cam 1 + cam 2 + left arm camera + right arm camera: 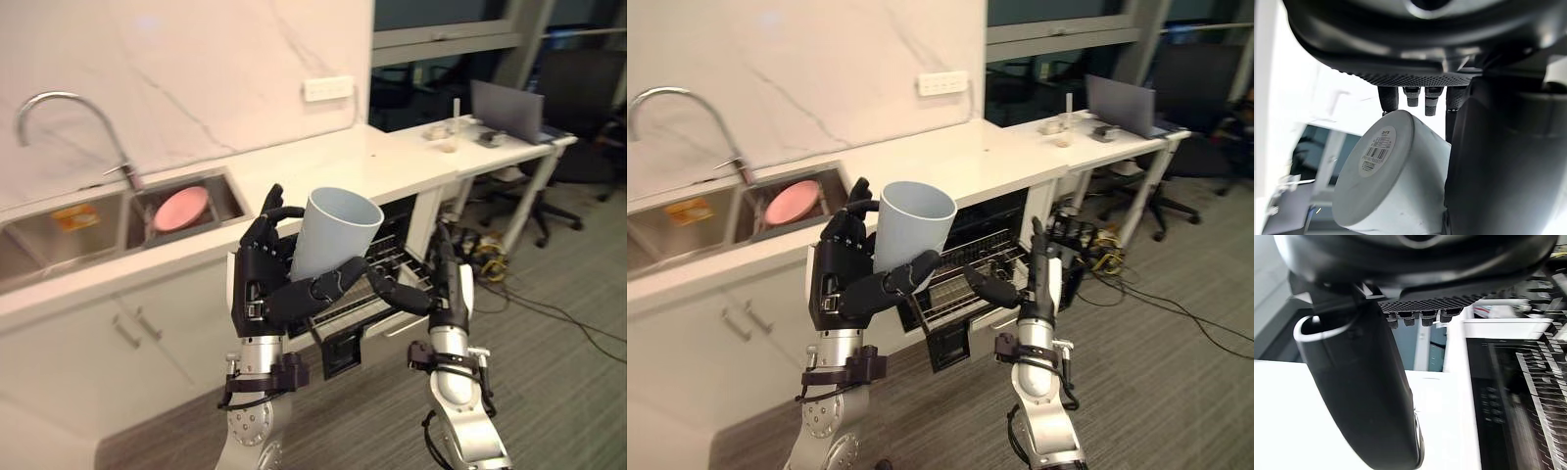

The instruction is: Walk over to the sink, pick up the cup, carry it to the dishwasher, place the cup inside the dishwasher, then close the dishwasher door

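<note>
One cup (333, 235) (tilted) sits gripped in the left robot hand (265, 284); right robot hand (449, 286) splayed loose.

Counter: you're looking at a white countertop (323, 162) | sink (39, 245) set in it, pink plate (181, 208) in the basin | desk (519, 149) past its end carries a laptop (506, 110)

Left hand (260, 284): held up high, fingers and thumb curled round the cup (333, 230).
Right hand (443, 284): held up lower, fingers straight, thumb sticking out sideways.
</note>
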`<state>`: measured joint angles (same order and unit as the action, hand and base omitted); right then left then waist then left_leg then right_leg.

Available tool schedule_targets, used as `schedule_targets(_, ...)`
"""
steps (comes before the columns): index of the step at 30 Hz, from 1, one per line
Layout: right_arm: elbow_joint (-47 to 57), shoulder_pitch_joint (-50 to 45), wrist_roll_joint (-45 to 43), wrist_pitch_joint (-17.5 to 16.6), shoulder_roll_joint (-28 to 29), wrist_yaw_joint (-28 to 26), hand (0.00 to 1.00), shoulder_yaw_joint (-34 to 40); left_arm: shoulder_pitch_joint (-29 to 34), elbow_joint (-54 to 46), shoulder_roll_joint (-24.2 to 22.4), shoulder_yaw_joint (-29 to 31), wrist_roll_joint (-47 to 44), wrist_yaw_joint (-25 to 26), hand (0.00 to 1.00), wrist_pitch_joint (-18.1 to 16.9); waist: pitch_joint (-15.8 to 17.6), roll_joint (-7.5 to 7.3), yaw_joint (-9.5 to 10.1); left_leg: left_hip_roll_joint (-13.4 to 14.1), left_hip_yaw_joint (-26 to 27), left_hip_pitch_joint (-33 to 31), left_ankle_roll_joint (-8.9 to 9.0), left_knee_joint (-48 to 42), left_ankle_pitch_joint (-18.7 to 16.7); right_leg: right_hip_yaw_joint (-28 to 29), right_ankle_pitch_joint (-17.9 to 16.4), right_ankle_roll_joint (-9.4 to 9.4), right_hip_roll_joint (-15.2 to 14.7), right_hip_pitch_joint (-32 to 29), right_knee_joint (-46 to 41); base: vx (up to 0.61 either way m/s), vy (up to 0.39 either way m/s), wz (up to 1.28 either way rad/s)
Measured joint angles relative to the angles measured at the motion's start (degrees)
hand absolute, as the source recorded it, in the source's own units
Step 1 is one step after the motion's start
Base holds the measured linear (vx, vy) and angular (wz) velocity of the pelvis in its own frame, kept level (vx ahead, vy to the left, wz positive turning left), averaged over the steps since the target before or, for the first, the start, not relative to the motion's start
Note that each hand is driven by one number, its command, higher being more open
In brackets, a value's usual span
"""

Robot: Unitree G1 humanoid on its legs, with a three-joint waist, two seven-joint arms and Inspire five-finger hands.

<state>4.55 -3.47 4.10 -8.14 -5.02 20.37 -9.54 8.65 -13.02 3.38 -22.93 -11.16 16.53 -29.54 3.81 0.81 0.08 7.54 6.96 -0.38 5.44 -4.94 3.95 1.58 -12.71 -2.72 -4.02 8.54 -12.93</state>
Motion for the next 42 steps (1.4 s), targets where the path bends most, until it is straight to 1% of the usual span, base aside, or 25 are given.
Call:
schedule_targets(1,0.2,0.0,0.0,-0.4,0.5,-0.1,1.0,0.0,-0.3,0.0,0.6,0.0,0.0,0.1,0.0,0.0,-0.3,-0.73,-0.02,-0.9,0.6,0.6,-0.31,0.8,-0.2,0.2,0.0,-0.26,-0.9,0.2,0.6,0.31,0.279,-0.2)
schedule_targets(2,0.4,0.3,-0.1,-1.0,1.4,-0.1,1.0,0.0,-1.1,0.0,1.1,-0.1,0.1,0.7,0.0,0.0,-0.8,-1.5,0.02,-2.4,1.3,1.2,-1.14,1.9,-0.4,0.3,0.5,-1.11,-2.5,0.7,1.8,0.25,0.263,-0.08)
schedule_targets(3,0.8,0.7,-0.3,-1.3,2.0,0.0,1.0,0.0,-2.1,0.0,1.0,0.0,0.1,1.4,0.0,0.0,-0.9,-1.7,-0.11,-3.7,1.5,1.9,-1.9,2.7,-0.7,0.0,1.2,-2.32,-3.8,1.5,3.0,0.19,0.211,0.0)
schedule_targets(6,1.4,0.7,-1.1,-1.6,2.9,0.1,1.0,0.0,-4.3,-0.3,1.0,-0.1,0.1,1.5,0.0,0.1,-1.2,-1.66,-0.07,-5.7,1.3,2.1,-3.26,3.6,-1.3,-0.6,2.3,-4.0,-5.6,1.6,3.3,0.1,0.144,0.12)
schedule_targets(8,1.4,0.4,-2.1,-1.5,3.4,0.5,1.0,0.0,-5.6,-0.3,0.9,-0.1,0.1,1.3,0.0,0.8,-1.2,-1.62,-0.15,-6.0,1.4,2.1,-4.07,3.6,-1.8,-0.6,2.6,-4.39,-5.8,-1.1,-1.4,0.06,0.126,-0.03)
schedule_targets(10,1.4,0.4,-2.4,-1.5,3.6,0.9,1.0,0.1,-5.9,-0.3,1.0,0.1,0.1,1.3,0.0,1.8,-1.1,-1.59,-0.94,-5.9,1.9,2.8,-4.81,3.5,-2.5,-1.8,3.2,-3.86,-6.0,-6.2,-11.6,0.02,0.095,-0.14)
schedule_targets(12,1.4,0.5,-2.8,-1.5,3.7,0.8,1.0,0.2,-5.9,-0.3,1.3,0.9,1.2,2.4,0.0,2.7,-1.0,-1.47,-1.05,-5.7,3.6,4.8,-5.38,3.3,-3.6,-3.9,5.6,-3.69,-7.0,-10.0,-19.8,0.03,0.104,-0.42)
schedule_targets(13,1.4,0.5,-2.7,-1.6,3.9,0.3,1.0,0.1,-5.9,-0.5,1.6,2.1,2.6,3.6,0.0,2.9,-0.7,-0.73,-1.22,-5.0,5.1,5.6,-5.67,2.9,-4.4,-5.4,5.4,-3.41,-7.7,-10.7,-20.7,0.02,0.1,-0.55)
schedule_targets(14,1.4,0.5,-2.7,-1.8,4.3,0.0,1.0,-0.1,-5.9,-0.7,1.8,3.1,3.4,4.2,0.0,2.9,-0.8,-0.84,-1.34,-4.8,5.9,5.5,-5.66,2.7,-4.6,-6.3,4.9,-3.11,-7.7,-10.9,-19.4,0.0,0.1,-0.65)
schedule_targets(15,1.4,0.6,-2.7,-2.5,4.6,-0.3,1.0,-0.9,-6.0,-1.4,2.3,4.8,4.1,5.3,0.0,2.9,-1.0,-1.14,-1.37,-4.3,7.3,4.8,-5.32,2.4,-5.1,-7.9,4.8,-3.1,-7.1,-11.6,-14.4,-0.01,0.035,-0.56)
schedule_targets(16,1.4,0.6,-2.2,-3.2,4.6,-0.6,1.0,-1.5,-6.1,-2.1,2.7,6.7,4.3,6.4,0.0,2.9,-1.0,-1.62,-1.69,-4.2,7.9,3.7,-5.07,1.5,-5.8,-8.5,5.4,-3.37,-6.3,-11.7,-7.9,-0.01,0.003,-0.44)
schedule_targets(17,1.4,0.5,-1.9,-3.3,4.3,-0.6,1.0,-1.8,-6.1,-2.1,2.8,7.9,4.3,7.2,0.0,2.9,-1.2,-2.22,-2.17,-4.7,7.9,3.0,-4.55,0.7,-6.4,-8.6,7.6,-3.01,-5.8,-11.3,-3.4,0.02,-0.063,-0.17)
schedule_targets(18,1.4,0.5,-1.7,-3.4,4.0,-0.5,1.0,-2.0,-6.0,-2.0,2.7,8.4,4.3,7.9,0.0,2.9,-1.3,-2.5,-2.38,-5.0,7.9,2.8,-4.43,0.1,-6.8,-9.6,7.5,-3.06,-5.8,-10.5,-1.6,0.06,-0.09,-0.05)
schedule_targets(19,1.4,0.2,-1.6,-3.4,3.1,-0.4,1.0,-2.0,-5.7,-1.9,2.3,9.0,4.6,9.0,0.0,3.0,-0.8,-1.54,-2.39,-4.9,8.0,2.9,-4.53,-0.6,-6.9,-9.8,7.8,-3.29,-5.5,-7.7,3.1,0.07,-0.087,-0.01)
schedule_targets(20,1.4,-0.1,-1.6,-3.4,2.6,-0.4,1.0,-1.8,-5.7,-1.9,2.1,8.9,5.1,9.5,0.0,3.0,-0.6,-1.0,-2.46,-4.7,7.8,2.9,-4.51,-0.7,-6.9,-10.1,8.4,-3.19,-5.1,-7.0,4.1,0.07,-0.065,0.01)
schedule_targets(22,1.3,-1.1,-1.6,-3.4,1.4,-0.3,1.0,-1.2,-5.7,-2.9,0.9,8.9,7.1,10.7,0.0,2.9,-0.7,-0.6,-2.44,-4.1,7.7,3.4,-4.32,-0.3,-6.9,-10.5,9.9,-2.8,-4.0,-4.8,7.7,0.07,-0.051,0.01)
schedule_targets(25,0.6,-1.3,0.1,-3.6,1.5,-0.5,1.0,0.7,-5.8,-3.2,0.8,9.6,9.2,12.2,0.0,2.2,-0.7,-0.65,-2.48,-3.8,8.2,3.5,-4.02,0.7,-6.8,-10.1,11.2,-2.57,-3.3,-4.4,10.3,0.02,-0.036,-0.11)
schedule_targets(26,-1.5,-1.9,3.4,-5.7,2.0,-0.9,1.0,2.6,-5.8,-3.1,0.7,11.2,10.5,12.5,0.0,2.1,-0.7,-0.65,-2.52,-3.8,8.6,3.6,-3.92,1.5,-6.5,-9.9,11.6,-2.5,-3.2,-4.6,11.1,0.02,-0.012,-0.16)
schedule_targets(27,-2.0,-3.5,3.5,-7.2,2.2,-1.9,1.0,4.7,-5.8,-3.2,0.7,13.7,11.4,12.9,0.0,1.7,-0.7,-0.64,-2.43,-3.9,9.1,3.8,-3.71,2.5,-6.2,-9.7,11.9,-2.52,-3.1,-4.8,11.7,0.02,-0.007,-0.14)
schedule_targets(28,-1.9,-4.5,2.6,-8.2,2.2,-3.3,1.0,6.1,-5.7,-3.2,0.7,15.2,11.2,12.9,0.0,1.2,-0.7,-0.64,-2.44,-3.9,9.2,3.9,-3.81,3.1,-5.9,-9.6,12.0,-2.55,-3.1,-4.7,12.1,0.09,0.005,-0.14)
schedule_targets(29,-0.5,-6.1,-2.8,-8.9,1.7,-7.9,1.0,9.3,-5.4,-4.4,0.5,19.6,10.3,12.9,0.0,0.7,-0.7,-0.69,-2.67,-4.3,9.6,4.4,-3.81,3.9,-5.6,-9.4,12.2,-2.61,-3.1,-4.4,12.5,0.1,0.01,-0.08)
schedule_targets(31,0.5,-6.2,-6.4,-8.9,1.5,-8.9,1.0,10.7,-5.4,-5.4,0.3,21.2,9.9,13.4,0.0,0.7,-0.7,-0.76,-2.79,-4.3,9.6,4.7,-3.81,4.2,-5.6,-9.5,12.2,-2.63,-3.1,-4.2,12.7,0.08,0.012,-0.03)
schedule_targets(33,3.3,-5.9,-11.3,-8.8,1.5,-9.6,1.0,11.2,-5.0,-6.5,0.0,20.6,10.6,14.4,0.0,0.7,-0.8,-0.8,-2.68,-4.4,9.6,5.0,-3.81,4.8,-5.6,-9.5,12.2,-2.64,-3.2,-4.0,12.9,0.05,0.01,0.02)
schedule_targets(38,4.4,-3.4,-19.4,-8.9,2.3,-13.2,1.0,5.5,-4.4,-6.5,-0.2,15.6,15.5,16.6,0.0,1.9,-1.0,-1.05,-2.65,-4.5,9.7,5.6,-3.99,5.9,-5.3,-9.6,12.3,-2.7,-3.3,-4.0,12.9,0.0,0.0,0.0)
schedule_targets(42,4.4,-1.4,-27.5,-8.9,3.4,-17.2,1.0,2.1,-4.5,-4.4,-0.2,14.6,17.9,16.9,0.0,2.3,-1.0,-1.08,-2.58,-4.8,9.7,6.2,-4.17,6.8,-4.7,-9.7,12.5,-2.94,-3.5,-3.8,12.9,-0.02,0.001,0.0)
